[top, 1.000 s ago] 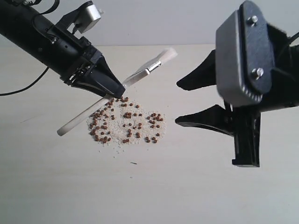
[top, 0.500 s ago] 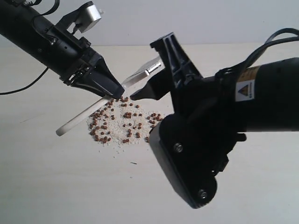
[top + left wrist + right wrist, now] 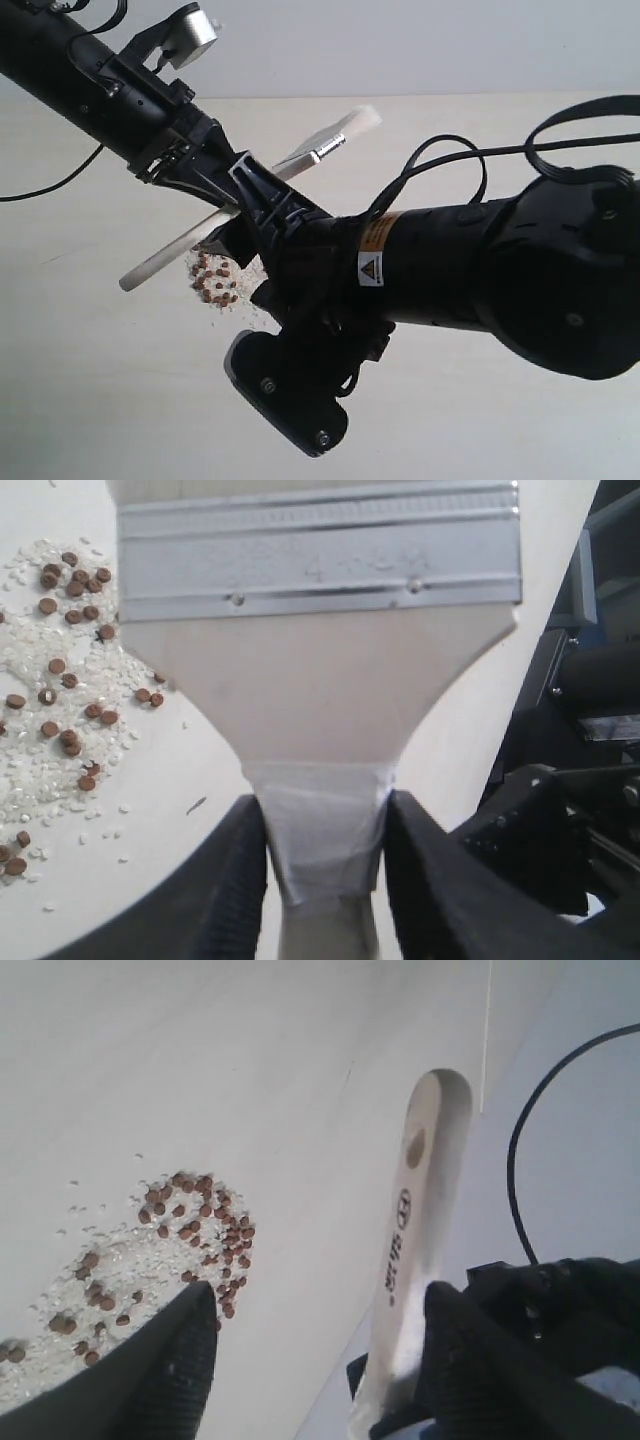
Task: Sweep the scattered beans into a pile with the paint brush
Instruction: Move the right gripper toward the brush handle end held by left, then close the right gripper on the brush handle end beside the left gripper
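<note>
Jaws of left gripper [image 3: 325, 865] clamp one paint brush [image 3: 320, 700] near dozens of beans [image 3: 62, 675].

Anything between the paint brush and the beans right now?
Probably the right arm: in the exterior view it reaches across the middle, covering most of the beans, right beside the paint brush that the left gripper holds. On the table, the left wrist view shows nothing between brush and beans.

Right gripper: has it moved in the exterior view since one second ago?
Yes. The right gripper has swung leftward, from right of the beans to over them, hiding most.
</note>
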Robot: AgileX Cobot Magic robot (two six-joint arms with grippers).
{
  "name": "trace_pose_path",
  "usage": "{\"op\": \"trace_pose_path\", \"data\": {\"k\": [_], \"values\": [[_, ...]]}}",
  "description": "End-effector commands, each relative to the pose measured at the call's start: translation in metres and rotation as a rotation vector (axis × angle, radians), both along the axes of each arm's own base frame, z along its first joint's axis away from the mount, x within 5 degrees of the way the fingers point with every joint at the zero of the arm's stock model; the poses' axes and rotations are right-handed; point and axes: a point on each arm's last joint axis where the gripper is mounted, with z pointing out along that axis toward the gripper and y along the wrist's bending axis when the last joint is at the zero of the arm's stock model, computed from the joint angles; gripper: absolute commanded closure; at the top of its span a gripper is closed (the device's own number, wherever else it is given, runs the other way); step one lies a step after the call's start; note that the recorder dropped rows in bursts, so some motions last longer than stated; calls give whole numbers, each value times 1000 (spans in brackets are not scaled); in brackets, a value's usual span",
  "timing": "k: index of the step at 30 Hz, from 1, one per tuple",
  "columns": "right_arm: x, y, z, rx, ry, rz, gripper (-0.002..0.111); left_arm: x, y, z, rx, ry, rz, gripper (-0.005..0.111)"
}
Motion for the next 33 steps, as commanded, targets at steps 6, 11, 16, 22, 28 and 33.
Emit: {"op": "trace_pose_path", "data": {"k": [6, 11, 16, 22, 28, 33], "values": [[-5, 20, 15, 69, -50, 49, 52, -1, -3, 4, -41, 10, 8, 107], [-10, 39, 7, 78, -51, 85, 52, -1, -4, 5, -48, 14, 12, 107], [-9, 40, 7, 98, -60, 79, 52, -1, -4, 5, -48, 14, 12, 107], [-7, 41, 5, 102, -62, 74, 52, -1, -4, 5, -48, 14, 12, 107], [-5, 44, -4, 93, -61, 73, 52, -1, -4, 5, -47, 13, 12, 107], [-2, 46, -6, 124, -69, 44, 52, -1, -4, 5, -47, 13, 12, 107]]}}
